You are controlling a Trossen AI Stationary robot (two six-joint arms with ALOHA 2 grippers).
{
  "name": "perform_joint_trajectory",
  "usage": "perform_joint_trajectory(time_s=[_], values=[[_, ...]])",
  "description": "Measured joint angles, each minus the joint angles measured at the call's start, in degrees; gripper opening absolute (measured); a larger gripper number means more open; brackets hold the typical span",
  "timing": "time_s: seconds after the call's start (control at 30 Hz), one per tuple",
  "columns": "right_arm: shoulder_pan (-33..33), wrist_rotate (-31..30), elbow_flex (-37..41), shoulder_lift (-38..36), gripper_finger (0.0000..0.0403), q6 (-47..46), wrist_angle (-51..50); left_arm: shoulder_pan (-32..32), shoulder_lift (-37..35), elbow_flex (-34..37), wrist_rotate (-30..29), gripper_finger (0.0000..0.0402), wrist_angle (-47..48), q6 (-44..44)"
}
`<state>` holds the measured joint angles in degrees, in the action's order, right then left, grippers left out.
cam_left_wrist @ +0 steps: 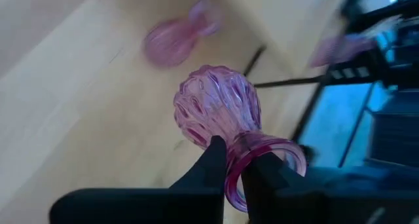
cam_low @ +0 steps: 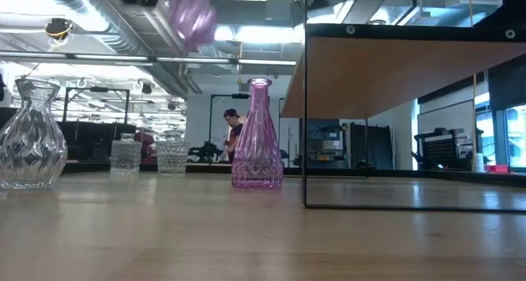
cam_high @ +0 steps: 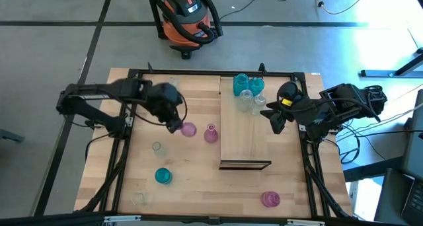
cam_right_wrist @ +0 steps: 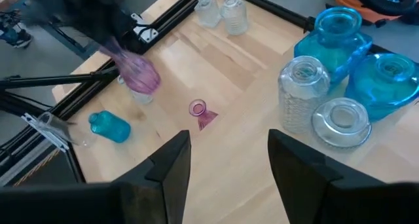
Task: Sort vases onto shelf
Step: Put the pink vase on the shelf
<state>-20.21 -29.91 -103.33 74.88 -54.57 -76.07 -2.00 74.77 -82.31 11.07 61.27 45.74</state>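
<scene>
Our left gripper, fingers clenched on a pink ribbed vase, carries it above the bench; next, we judge, comes the shelf. Right gripper waits, fingers released.

Shelf sits right of centre on the table, four vases clustered at its far end. One upright vase stands just left of the shelf; others scattered left and near.

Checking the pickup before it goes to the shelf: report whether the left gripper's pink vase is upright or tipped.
Tipped. The left gripper pinches the pink vase at its neck, body pointing away sideways; the low view shows it raised off the table.
</scene>
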Motion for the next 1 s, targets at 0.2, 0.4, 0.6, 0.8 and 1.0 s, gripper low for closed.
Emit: perform_joint_trajectory(time_s=[0.2,0.4,0.6,0.8,1.0], values=[[-0.02,1.59,0.0,-0.01,0.0184,4.49,0.21,1.33,15.46,-28.61,-0.03,0.0019,12.61,-6.45],[-0.87,7.47,0.0,0.09,0.0184,20.39,10.1,0.89,32.0,-52.57,3.81,0.0019,18.2,-15.36],[-0.75,10.8,-0.04,2.76,0.0184,29.74,17.0,0.63,33.15,-48.73,9.54,0.0019,12.05,-15.22],[1.04,17.39,0.03,9.77,0.0221,33.44,17.82,1.05,33.09,-49.22,7.35,0.0019,7.09,-15.02],[4.5,26.05,0.04,13.66,0.0271,36.08,22.43,1.17,33.07,-49.32,5.87,0.0019,8.01,-14.95]])
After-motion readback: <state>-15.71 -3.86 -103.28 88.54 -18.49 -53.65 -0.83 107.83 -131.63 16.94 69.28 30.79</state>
